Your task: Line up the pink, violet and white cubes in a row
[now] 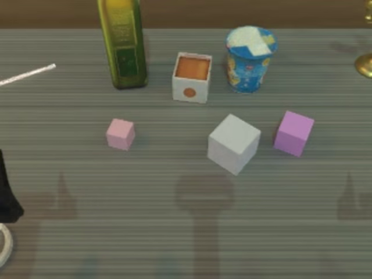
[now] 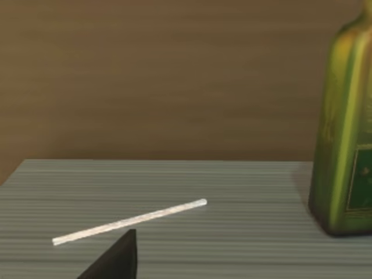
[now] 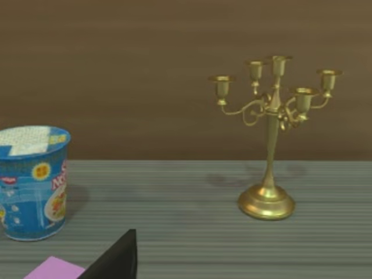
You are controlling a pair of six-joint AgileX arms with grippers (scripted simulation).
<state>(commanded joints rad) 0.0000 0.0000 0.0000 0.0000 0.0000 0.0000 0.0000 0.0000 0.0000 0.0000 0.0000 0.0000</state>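
Observation:
The small pink cube sits left of centre on the table. The large white cube stands right of centre, turned at an angle. Just right of it is the violet cube, whose corner also shows in the right wrist view. The three lie apart in a loose, uneven line. My left arm is parked at the table's left edge, well clear of the pink cube. My left gripper is open and empty, one dark finger showing. My right gripper is open and empty beside the violet cube; its arm is outside the top view.
Along the back stand a green bottle, a white box with an orange top and a blue noodle cup. A gold candlestick stands at the far right. A thin white stick lies at the far left.

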